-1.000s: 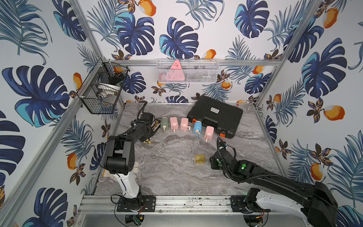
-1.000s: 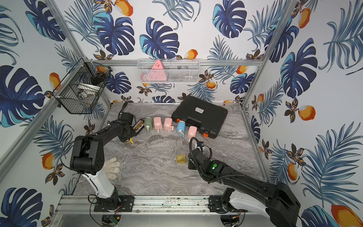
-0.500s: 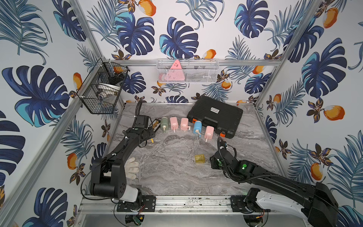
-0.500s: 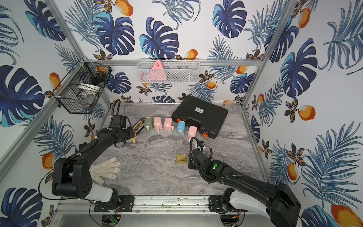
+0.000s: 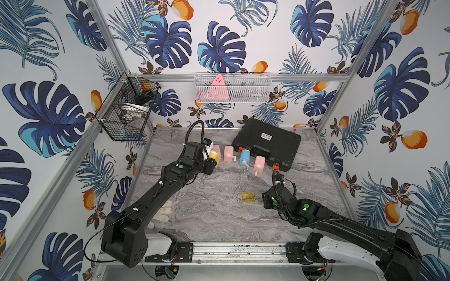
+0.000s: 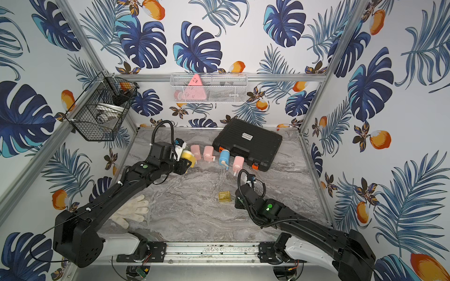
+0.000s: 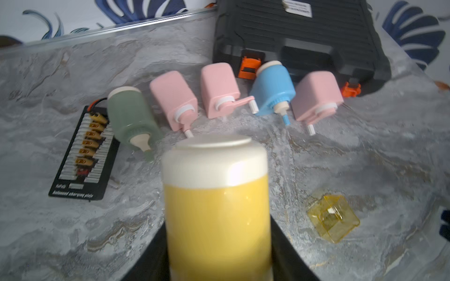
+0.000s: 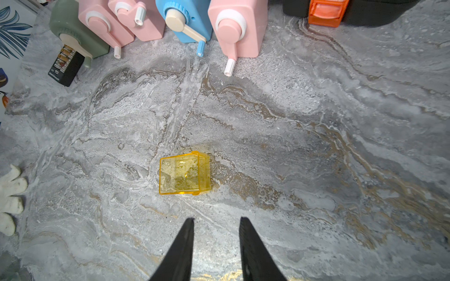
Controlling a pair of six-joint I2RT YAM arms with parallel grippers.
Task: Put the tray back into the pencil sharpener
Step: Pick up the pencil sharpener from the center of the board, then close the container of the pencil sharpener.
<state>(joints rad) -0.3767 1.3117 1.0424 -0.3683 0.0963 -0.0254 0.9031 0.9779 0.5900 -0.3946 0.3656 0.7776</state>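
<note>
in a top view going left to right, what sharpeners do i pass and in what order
yellow sharpener → pink sharpener → second pink sharpener → blue sharpener → last pink sharpener

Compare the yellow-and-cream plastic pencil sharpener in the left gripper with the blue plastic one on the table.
The yellow-and-cream pencil sharpener is clamped in the left gripper; the blue pencil sharpener lies free on the marble table by the black case. The blue one's crank shows; the yellow one's is hidden in the left wrist view. Both: rounded bodies, cream caps.
</note>
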